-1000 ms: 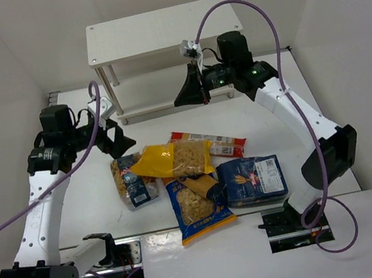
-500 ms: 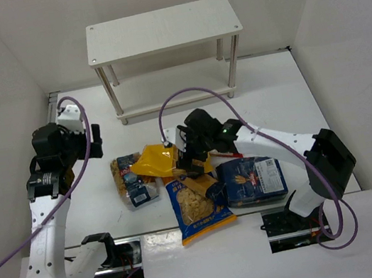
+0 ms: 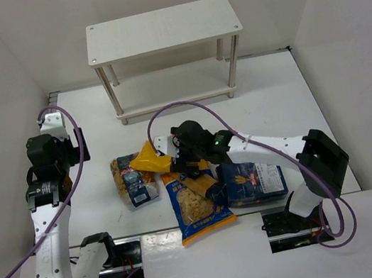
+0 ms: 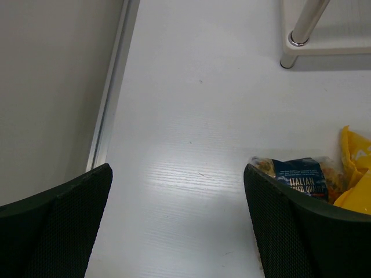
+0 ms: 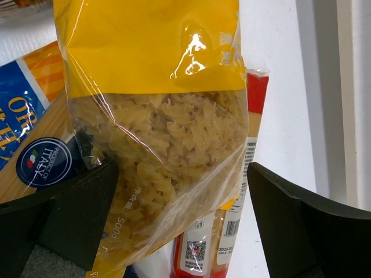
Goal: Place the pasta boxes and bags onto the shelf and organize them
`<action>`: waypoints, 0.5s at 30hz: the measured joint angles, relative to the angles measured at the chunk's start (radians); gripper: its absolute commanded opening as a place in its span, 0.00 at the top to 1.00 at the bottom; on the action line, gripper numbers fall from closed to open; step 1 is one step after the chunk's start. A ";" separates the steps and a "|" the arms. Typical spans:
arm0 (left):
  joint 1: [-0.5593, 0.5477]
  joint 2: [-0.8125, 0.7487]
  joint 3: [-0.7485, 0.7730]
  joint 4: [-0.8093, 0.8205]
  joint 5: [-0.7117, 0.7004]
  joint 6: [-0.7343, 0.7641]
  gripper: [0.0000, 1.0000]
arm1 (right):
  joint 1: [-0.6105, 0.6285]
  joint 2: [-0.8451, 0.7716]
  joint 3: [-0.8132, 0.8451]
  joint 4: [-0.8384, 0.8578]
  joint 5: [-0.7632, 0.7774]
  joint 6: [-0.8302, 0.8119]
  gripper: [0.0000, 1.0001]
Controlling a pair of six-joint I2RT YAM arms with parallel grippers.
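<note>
The shelf (image 3: 163, 31) stands at the back with both tiers bare. The packs lie in a heap in mid-table. My right gripper (image 3: 185, 164) is low over the heap and open. Its jaws (image 5: 181, 174) stand on either side of the yellow-topped clear bag (image 5: 156, 116) (image 3: 148, 160) of spirals. The red spaghetti packet (image 5: 258, 92) lies under that bag, and a yellow-blue pack (image 5: 29, 139) (image 3: 198, 209) is beside it. The dark blue box (image 3: 254, 179) lies to the right. My left gripper (image 3: 76, 149) (image 4: 177, 171) is open over bare table, left of the dark-blue-labelled bag (image 4: 298, 176) (image 3: 133, 180).
White walls close in the table on the left, back and right. A metal rail (image 4: 110, 116) runs along the left wall's foot. A shelf leg (image 4: 301, 29) stands ahead of the left gripper. The right arm's purple cable (image 3: 166, 110) loops above the heap.
My right arm has come down from high above the heap, and its jaws now straddle the yellow-topped bag. My left arm has drawn back toward the left wall.
</note>
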 measured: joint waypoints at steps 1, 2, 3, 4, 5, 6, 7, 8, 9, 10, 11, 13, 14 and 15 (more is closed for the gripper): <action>0.000 0.000 0.000 0.000 0.000 0.000 0.00 | 0.000 0.003 0.000 0.000 0.002 0.000 0.00; 0.000 0.000 -0.001 0.000 0.001 0.000 0.00 | 0.000 0.007 0.000 0.000 0.002 0.000 0.00; 0.000 0.000 -0.002 0.001 0.001 0.000 0.00 | 0.000 0.011 0.000 -0.001 0.001 0.000 0.00; 0.000 0.000 -0.002 0.002 0.002 0.001 0.00 | 0.000 0.014 0.000 -0.002 -0.003 0.000 0.00; 0.000 0.000 -0.002 0.002 0.002 0.001 0.00 | 0.000 0.016 0.000 -0.004 -0.010 0.000 0.00; 0.000 0.000 -0.002 0.002 0.003 0.001 0.00 | 0.000 0.018 0.000 -0.008 -0.017 0.000 0.00; 0.000 0.000 -0.002 0.002 0.004 0.001 0.00 | 0.000 0.018 0.000 -0.012 -0.029 0.000 0.00; 0.000 0.000 -0.002 0.003 0.006 0.001 0.00 | 0.000 0.019 0.000 -0.016 -0.040 -0.001 0.00; 0.000 0.000 -0.002 0.004 0.010 0.001 0.00 | -0.001 0.020 0.001 -0.018 -0.050 -0.002 0.00; 0.000 0.000 -0.002 0.004 0.012 0.001 0.00 | -0.001 0.022 0.002 -0.021 -0.059 -0.003 0.00; 0.000 0.000 -0.002 0.005 0.014 0.001 0.00 | -0.001 0.025 0.002 -0.022 -0.064 -0.006 0.00; 0.000 0.000 -0.002 0.006 0.017 0.001 0.00 | -0.001 0.038 0.004 -0.022 -0.072 -0.011 0.00; 0.000 0.000 -0.002 0.007 0.019 0.001 0.00 | -0.001 0.048 0.005 -0.019 -0.074 -0.016 0.00; 0.000 0.000 -0.002 0.007 0.019 0.001 0.00 | -0.001 0.056 0.006 -0.018 -0.075 -0.018 0.00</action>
